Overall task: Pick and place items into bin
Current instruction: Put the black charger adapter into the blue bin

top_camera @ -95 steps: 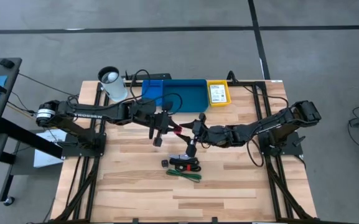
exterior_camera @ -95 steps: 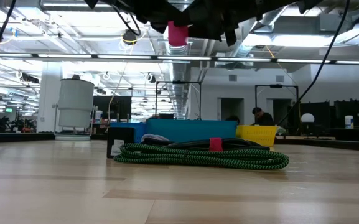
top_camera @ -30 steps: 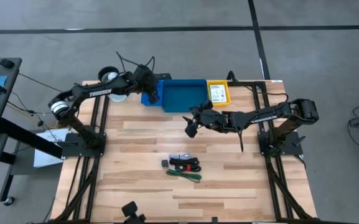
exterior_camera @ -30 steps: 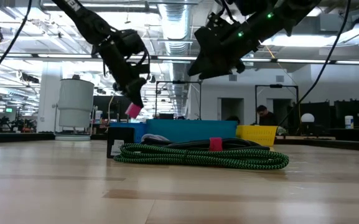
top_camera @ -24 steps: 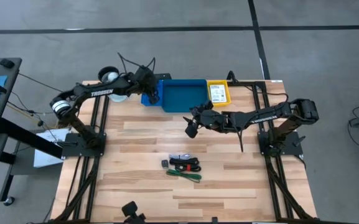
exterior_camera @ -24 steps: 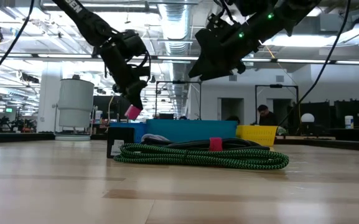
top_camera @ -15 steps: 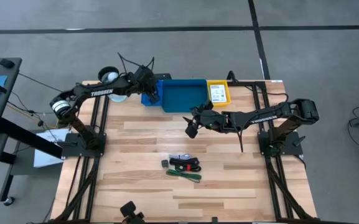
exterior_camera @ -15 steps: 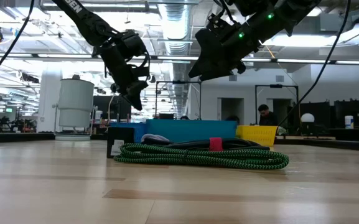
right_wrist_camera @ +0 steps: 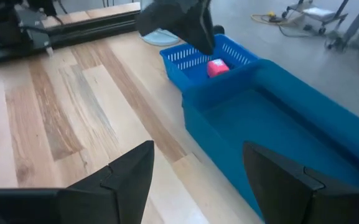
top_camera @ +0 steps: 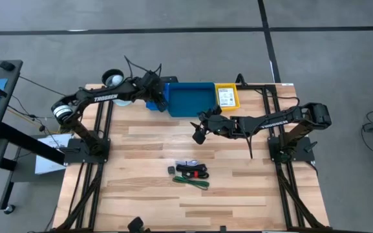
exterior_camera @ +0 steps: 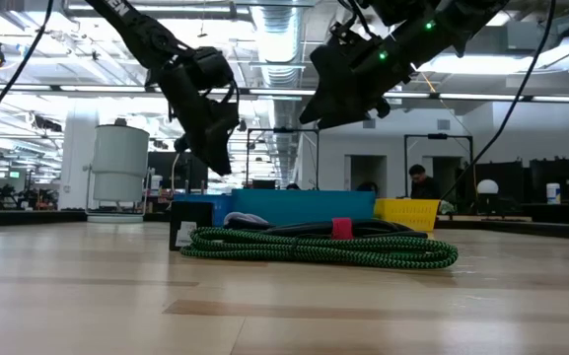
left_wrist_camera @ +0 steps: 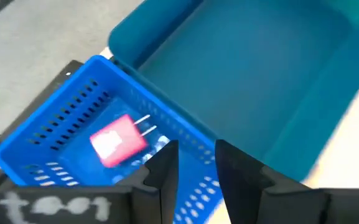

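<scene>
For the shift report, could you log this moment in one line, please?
left gripper: open above blue basket | pink-red cube: in basket | right gripper: open, mid-table

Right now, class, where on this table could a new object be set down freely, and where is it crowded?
Free: the bare wood between the left gripper and the cable bundle, and the whole near strip below that bundle. Crowded: the far edge, where the white cup, small blue basket, teal bin and yellow bin line up.

"TROSSEN" on left arm [top_camera: 102, 98], card print in yellow bin [top_camera: 226, 97] unreadable
</scene>
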Action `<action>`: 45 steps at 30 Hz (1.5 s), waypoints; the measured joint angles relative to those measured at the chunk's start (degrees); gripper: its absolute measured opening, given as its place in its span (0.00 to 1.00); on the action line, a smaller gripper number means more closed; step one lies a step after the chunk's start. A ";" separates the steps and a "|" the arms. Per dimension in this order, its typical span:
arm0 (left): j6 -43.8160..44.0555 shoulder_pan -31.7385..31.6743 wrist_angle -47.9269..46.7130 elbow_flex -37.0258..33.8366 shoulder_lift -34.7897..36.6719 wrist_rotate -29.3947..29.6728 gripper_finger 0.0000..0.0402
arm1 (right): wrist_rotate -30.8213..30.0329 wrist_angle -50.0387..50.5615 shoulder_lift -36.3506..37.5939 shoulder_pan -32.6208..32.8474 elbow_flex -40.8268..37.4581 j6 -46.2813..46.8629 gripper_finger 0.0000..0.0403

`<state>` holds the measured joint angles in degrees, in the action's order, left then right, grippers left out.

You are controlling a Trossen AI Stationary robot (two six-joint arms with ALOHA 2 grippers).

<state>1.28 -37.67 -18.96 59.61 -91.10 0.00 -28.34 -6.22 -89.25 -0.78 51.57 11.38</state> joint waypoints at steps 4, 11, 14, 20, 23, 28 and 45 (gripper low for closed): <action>2.94 1.12 -1.05 0.00 3.72 -3.55 0.23 | 0.07 0.93 0.00 0.00 0.00 5.86 0.60; 7.06 4.83 -0.52 -0.02 17.03 -7.87 0.22 | 5.45 2.91 0.00 -0.73 0.00 6.31 0.60; 8.67 7.26 0.40 -0.02 23.90 -7.00 0.22 | 6.06 2.82 0.00 -0.98 0.00 2.52 0.60; 12.58 12.71 0.63 -0.02 36.22 -4.08 0.22 | 6.40 3.02 5.55 -0.44 -0.02 -2.15 0.60; 14.17 15.41 -0.64 0.00 40.63 -3.95 0.22 | 5.77 5.79 9.88 0.04 -0.02 -2.85 0.60; 18.00 21.61 -12.03 -0.02 46.87 -4.84 0.22 | 5.73 14.93 16.44 0.04 0.00 -0.56 0.60; 25.75 46.90 29.33 -37.41 61.60 17.61 0.22 | -3.49 24.24 20.61 4.47 -0.02 4.19 0.60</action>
<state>27.03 9.23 10.37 22.20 -29.50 17.61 -31.83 18.02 -68.64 3.69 51.55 15.57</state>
